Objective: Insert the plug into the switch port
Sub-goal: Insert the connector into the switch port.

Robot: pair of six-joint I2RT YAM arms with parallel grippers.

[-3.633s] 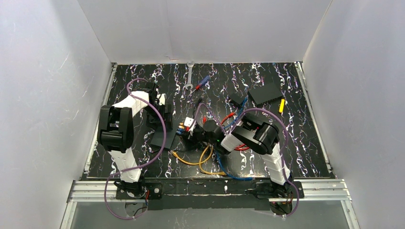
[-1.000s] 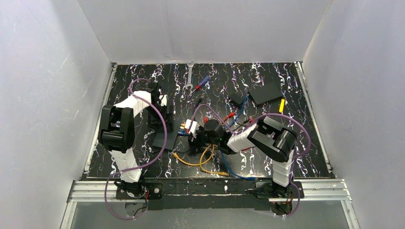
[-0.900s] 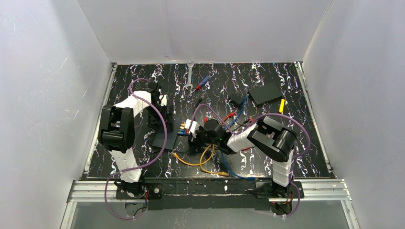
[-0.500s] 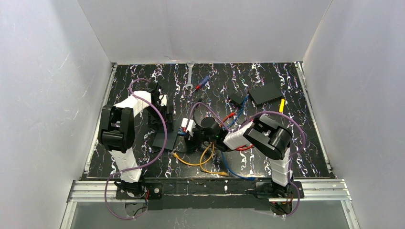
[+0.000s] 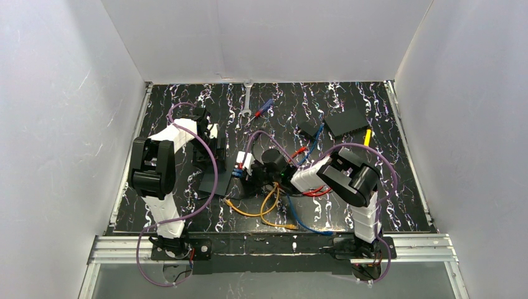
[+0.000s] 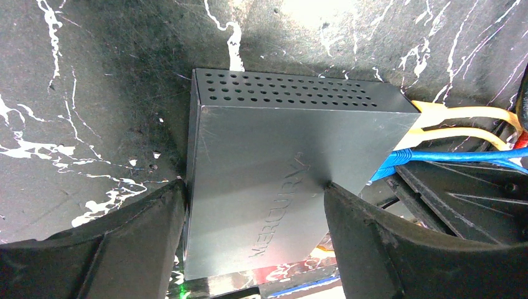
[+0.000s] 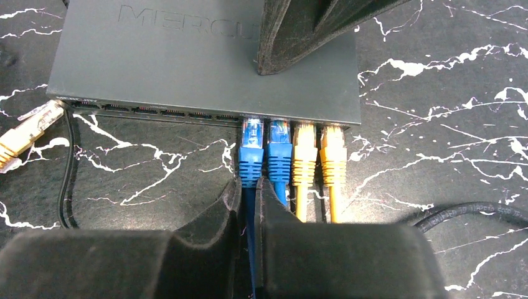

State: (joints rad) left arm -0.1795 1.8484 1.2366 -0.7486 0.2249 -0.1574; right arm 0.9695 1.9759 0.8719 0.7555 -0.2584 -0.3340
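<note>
Two grips to verify. Find the left gripper [image 6: 254, 187] pressed on the switch [image 6: 292, 149], with one finger on its top face and the other at its back edge, pinning it on the table [image 6: 75, 93] left of centre. Find the right gripper [image 7: 250, 187] pinched on the blue cable [image 7: 249, 218] just behind the plug [image 7: 250, 146], nose at a port. Treat the switch as light, rigid and smooth: likely to skid unless held by its sides. Treat the plug as small and hard, with a fragile latch; take hold at the boot, not on the limp cable. Count along the port row: this plug, a second blue plug [image 7: 279, 149], two yellow plugs [image 7: 304, 156], side by side; bare ports [image 7: 162, 114] on the other side of this plug. Cannot confirm full seating.
</note>
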